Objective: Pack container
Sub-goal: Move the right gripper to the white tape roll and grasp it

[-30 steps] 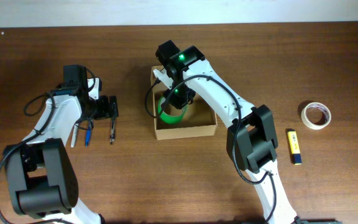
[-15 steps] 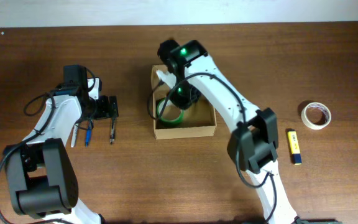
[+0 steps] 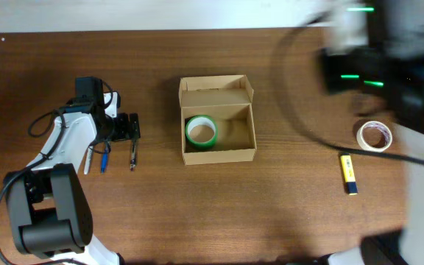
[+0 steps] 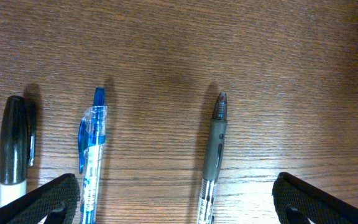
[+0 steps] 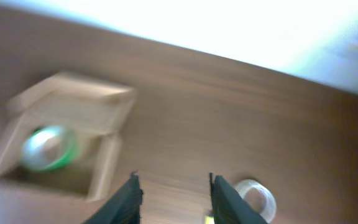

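Observation:
The tan cardboard container [image 3: 218, 154] stands open at mid-table, flap lid folded back. A green tape roll [image 3: 201, 131] lies flat in its left half. My right arm [image 3: 377, 70] is a motion-blurred shape high at the upper right, away from the container. In the right wrist view my right gripper [image 5: 173, 194] is open and empty, with the container [image 5: 107, 158] and green roll [image 5: 48, 148] at lower left. My left gripper [image 3: 129, 127] hovers open over the pens; the left wrist view shows it [image 4: 179, 205] empty.
A white tape roll [image 3: 374, 136] lies at the right, also in the right wrist view [image 5: 254, 196]. A yellow and blue item [image 3: 350, 174] lies below it. A grey pen [image 4: 216, 146], blue pen [image 4: 91, 149] and black marker [image 4: 14, 143] lie under the left gripper.
My right gripper has let go of the green tape roll inside the container, lifted out and swung fast to the upper right. The left arm has not moved.

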Available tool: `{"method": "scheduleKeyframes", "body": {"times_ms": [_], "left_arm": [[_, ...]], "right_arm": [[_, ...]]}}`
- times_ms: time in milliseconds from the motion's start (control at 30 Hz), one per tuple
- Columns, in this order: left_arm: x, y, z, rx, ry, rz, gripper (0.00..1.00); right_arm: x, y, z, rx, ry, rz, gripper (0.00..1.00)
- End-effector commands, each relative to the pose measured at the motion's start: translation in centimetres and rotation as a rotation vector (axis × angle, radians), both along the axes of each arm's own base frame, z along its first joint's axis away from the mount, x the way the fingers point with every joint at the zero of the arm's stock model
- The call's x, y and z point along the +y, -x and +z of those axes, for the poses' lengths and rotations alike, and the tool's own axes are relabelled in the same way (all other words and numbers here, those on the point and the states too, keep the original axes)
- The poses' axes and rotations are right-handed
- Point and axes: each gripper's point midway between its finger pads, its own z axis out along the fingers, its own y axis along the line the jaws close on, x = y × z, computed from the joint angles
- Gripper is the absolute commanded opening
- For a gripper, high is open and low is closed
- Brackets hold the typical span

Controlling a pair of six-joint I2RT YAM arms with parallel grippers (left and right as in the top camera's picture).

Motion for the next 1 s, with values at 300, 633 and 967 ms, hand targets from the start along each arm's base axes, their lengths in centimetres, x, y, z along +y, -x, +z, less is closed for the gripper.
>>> {"method": "scheduleKeyframes", "body": {"times_ms": [300,633,967], "left_arm": [[0.0,-0.3,0.2,-0.008,0.005,-0.015,0.99],[0.0,-0.3,0.2,-0.008,0.005,-0.015,0.99],[0.0,-0.3,0.2,-0.008,0.005,-0.015,0.99]], "right_arm": [[-20.5,2.5,-19.5,0.429,-0.309,-0.900,0.47],[-22.5,3.1,-33.3,0.610,-0.558,-0.966,0.49],[-24.9,2.7,-36.8,0.612,-0.481,-1.027,0.50]]}}
